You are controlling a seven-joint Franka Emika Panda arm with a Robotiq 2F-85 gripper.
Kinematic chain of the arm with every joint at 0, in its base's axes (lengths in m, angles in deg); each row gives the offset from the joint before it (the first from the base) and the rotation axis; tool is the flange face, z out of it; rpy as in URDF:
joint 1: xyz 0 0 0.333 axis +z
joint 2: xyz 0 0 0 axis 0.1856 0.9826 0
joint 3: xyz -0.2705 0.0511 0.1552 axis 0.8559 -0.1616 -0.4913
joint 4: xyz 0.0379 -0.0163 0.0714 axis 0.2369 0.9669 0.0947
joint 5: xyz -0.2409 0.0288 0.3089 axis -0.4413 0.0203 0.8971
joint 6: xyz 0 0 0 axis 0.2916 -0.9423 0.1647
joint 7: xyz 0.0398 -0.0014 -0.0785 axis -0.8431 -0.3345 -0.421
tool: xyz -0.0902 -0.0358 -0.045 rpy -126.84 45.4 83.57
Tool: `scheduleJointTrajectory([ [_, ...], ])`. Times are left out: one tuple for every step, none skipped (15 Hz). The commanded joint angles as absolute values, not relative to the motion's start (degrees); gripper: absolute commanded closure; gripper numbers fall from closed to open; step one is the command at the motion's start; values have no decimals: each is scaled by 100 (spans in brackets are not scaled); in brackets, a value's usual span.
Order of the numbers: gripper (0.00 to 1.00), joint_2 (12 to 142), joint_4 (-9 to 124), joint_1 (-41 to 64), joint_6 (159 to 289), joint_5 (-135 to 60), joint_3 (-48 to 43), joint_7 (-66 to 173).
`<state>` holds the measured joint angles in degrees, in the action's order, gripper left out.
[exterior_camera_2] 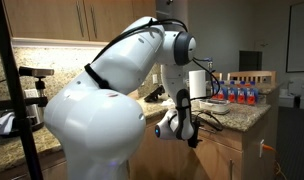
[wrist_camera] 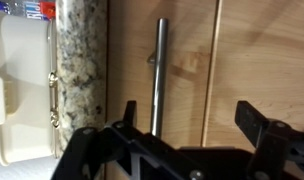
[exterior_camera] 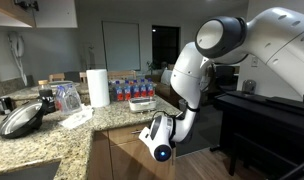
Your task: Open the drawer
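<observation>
Silver bar handle (wrist_camera: 160, 70) sat at eleven o'clock from your gripper (wrist_camera: 188, 106), jaws spread wide, empty; the drawer (wrist_camera: 187, 45) looked shut, grasp and pull not yet done.

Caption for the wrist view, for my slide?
Open end effector poised at silver bar handle of the drawer, beside granite counter edge.

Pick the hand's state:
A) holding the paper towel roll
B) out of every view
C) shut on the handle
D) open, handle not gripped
D: in the wrist view the hand stands wide open, and the handle shows in its gap, unclamped.
</observation>
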<state>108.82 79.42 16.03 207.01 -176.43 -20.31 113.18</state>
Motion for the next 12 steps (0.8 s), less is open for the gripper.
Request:
scheduleJointTrajectory([
  [0, 11029, 7753, 1542, 20934, -17594, -2014, 11141],
  [0, 11089, 7685, 1558, 20957, -17633, -2016, 11160],
  [0, 11139, 7628, 1571, 20973, -17659, -2020, 11177],
  [0, 11208, 7522, 1595, 21009, -17643, -2025, 11126],
  [0, 11255, 7460, 1609, 21014, -17650, -2026, 11126],
  [0, 11271, 7411, 1632, 20971, -17662, -2023, 11142],
  [0, 11297, 7359, 1643, 20967, -17652, -2021, 11138],
  [0, 11315, 7300, 1646, 20979, -17617, -2023, 11118],
  [0, 11336, 7247, 1650, 20986, -17598, -2023, 11109],
  [2, 11354, 7196, 1653, 21001, -17579, -2020, 11094],
  [26, 11371, 7164, 1662, 21002, -17572, -2013, 11074],
  [27, 11385, 7141, 1665, 21000, -17577, -2010, 11077],
])
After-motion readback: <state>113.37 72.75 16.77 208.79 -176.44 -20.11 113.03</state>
